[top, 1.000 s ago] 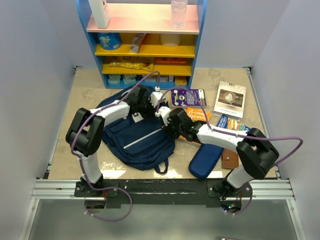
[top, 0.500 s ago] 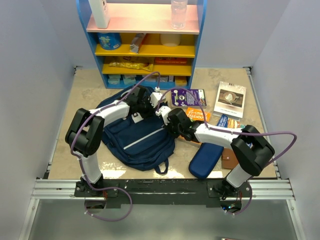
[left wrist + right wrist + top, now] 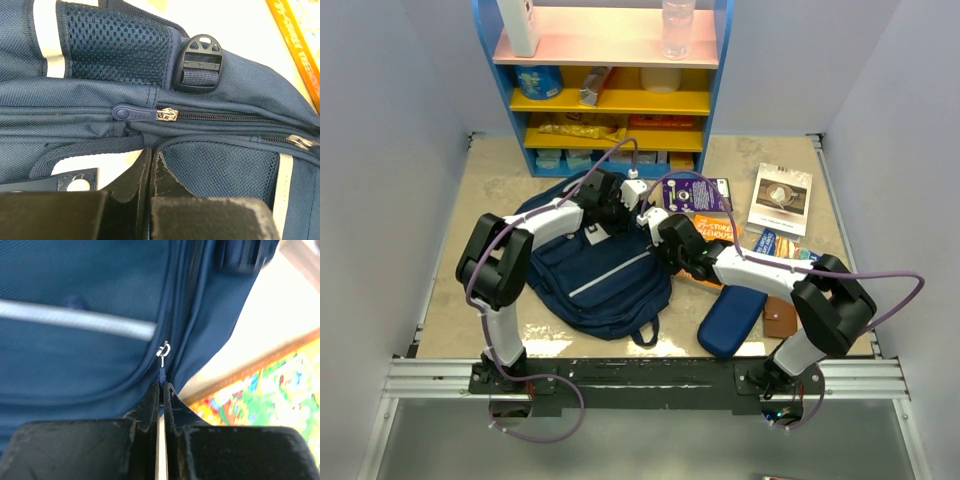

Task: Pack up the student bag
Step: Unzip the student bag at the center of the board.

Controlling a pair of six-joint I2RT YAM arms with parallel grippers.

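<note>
Having narrowed since a second ago, the right gripper is clamping the zipper pull of the student bag, which is lying directly ahead of both grippers. The left gripper is clenched, its tips touching the bag's seam.

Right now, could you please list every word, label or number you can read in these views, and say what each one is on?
"STORY TREEHOUSE", as far as it can be made out, partly covered by the right arm: orange book.
Raised letters on the zip pull of the student bag: too small to read.
Print on the purple book, white book and shelf packets: too small to read.
</note>
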